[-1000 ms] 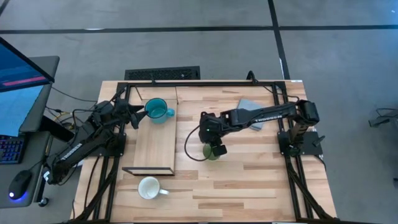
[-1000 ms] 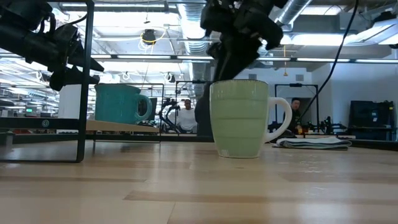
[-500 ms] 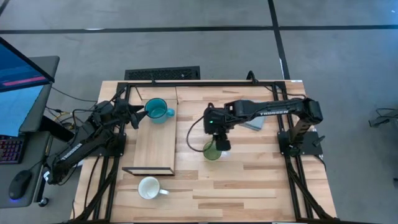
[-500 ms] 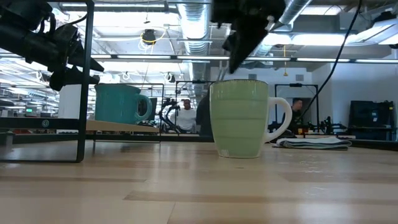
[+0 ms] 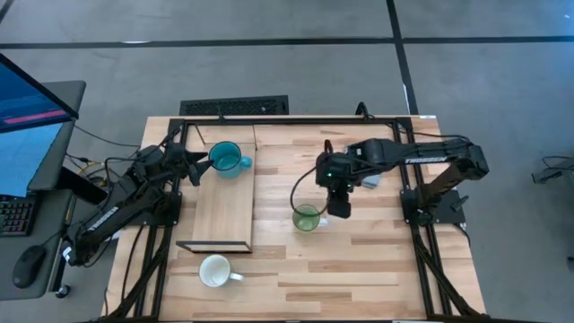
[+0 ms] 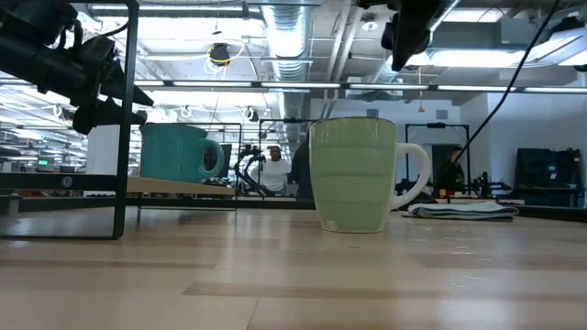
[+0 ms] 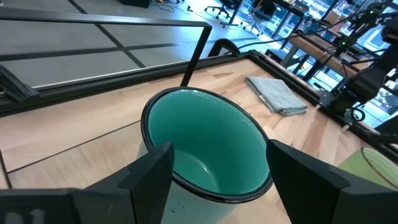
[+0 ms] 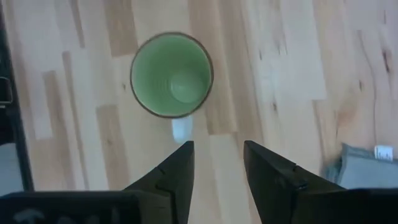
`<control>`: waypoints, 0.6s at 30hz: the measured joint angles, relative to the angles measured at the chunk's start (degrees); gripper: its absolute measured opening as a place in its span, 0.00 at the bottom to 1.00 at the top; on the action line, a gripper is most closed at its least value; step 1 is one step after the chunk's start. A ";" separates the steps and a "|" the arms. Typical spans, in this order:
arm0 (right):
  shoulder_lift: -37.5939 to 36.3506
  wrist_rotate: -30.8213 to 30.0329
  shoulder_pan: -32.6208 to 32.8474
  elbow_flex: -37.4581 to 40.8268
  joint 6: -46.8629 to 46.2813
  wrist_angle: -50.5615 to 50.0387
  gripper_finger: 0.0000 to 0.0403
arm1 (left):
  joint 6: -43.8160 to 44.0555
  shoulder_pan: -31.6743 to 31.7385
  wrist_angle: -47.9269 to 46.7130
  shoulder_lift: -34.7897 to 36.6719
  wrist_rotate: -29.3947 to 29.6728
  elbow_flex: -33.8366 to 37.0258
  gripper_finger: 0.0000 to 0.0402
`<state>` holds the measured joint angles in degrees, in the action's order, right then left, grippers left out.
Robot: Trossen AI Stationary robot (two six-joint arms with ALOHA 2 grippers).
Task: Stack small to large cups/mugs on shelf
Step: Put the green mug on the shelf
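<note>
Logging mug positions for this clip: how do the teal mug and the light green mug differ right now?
The teal mug sits on the shelf; the light green mug stands on the tabletop. The left gripper has open fingers at the rim of the teal one; the light green one stands free. Both are upright and empty.

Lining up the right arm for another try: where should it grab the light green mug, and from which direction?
Come straight down on the light green mug. It stands upright, mouth open, on the tabletop, so one finger can go inside the rim and one outside. Take the wall away from the handle, which would likely block the fingers. The right claw is open above it, offset toward the handle side.
</note>
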<state>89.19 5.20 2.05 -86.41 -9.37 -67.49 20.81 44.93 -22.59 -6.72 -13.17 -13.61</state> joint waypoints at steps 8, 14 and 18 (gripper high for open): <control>4.20 -5.28 4.24 0.00 0.20 -3.04 0.38 | 0.01 0.00 0.00 0.00 0.02 0.00 0.62; 10.69 -3.54 8.25 0.13 0.84 -3.60 0.36 | 0.03 0.00 0.00 0.00 -1.05 0.00 0.62; 12.97 -1.64 11.25 0.04 0.44 -0.66 0.35 | 0.05 0.00 0.00 0.00 -1.55 0.00 0.62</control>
<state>102.16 3.56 13.30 -86.37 -8.93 -68.15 20.86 44.93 -22.59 -6.72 -14.72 -13.61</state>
